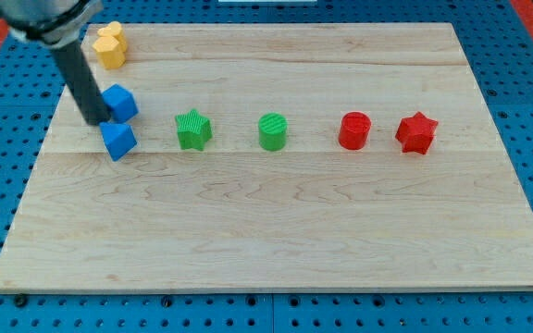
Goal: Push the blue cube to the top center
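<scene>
The blue cube (pixel 121 102) sits near the board's left edge, in the upper half. A second blue block, wedge-like (pixel 118 141), lies just below it. My tip (pixel 95 121) stands at the cube's lower left, touching or nearly touching it, and just above the left of the lower blue block. The dark rod rises from there toward the view's top left.
A yellow block (pixel 110 45) sits at the top left. A green star (pixel 193 129), a green cylinder (pixel 272 131), a red cylinder (pixel 354 130) and a red star (pixel 416 132) form a row across the middle. The wooden board (pixel 276 240) lies on a blue perforated table.
</scene>
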